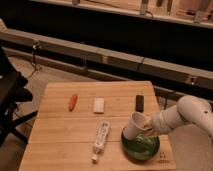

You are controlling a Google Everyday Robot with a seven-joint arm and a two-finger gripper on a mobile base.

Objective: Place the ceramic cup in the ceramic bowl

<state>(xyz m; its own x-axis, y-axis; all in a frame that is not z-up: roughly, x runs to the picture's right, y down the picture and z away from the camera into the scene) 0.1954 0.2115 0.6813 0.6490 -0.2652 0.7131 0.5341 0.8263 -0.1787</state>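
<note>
On the light wooden slatted surface [60,130] lie an orange carrot-like piece [73,102], a white block [99,105] and a clear plastic bottle [101,140]. The small white tapered ceramic cup [134,125] tilts over the dark green glossy ceramic bowl [141,145], just released by the end effector [148,127].

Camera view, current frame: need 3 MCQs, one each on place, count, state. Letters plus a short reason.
1. Where is the ceramic cup?
A. over the far left rim of the ceramic bowl
B. beside the orange carrot-like item
C. on the floor

2. How many loose items lie on the wooden table apart from cup and bowl?
A. two
B. four
C. six

3. How does the cup sit?
A. upright on the table
B. upside down in the bowl
C. tilted, at the gripper

Answers: 1 A, the cup overlaps the bowl's rim at the table's near right. 2 B, carrot-like item, white block, dark bar, plastic bottle. 3 C, its mouth points up and right toward the arm.
</note>
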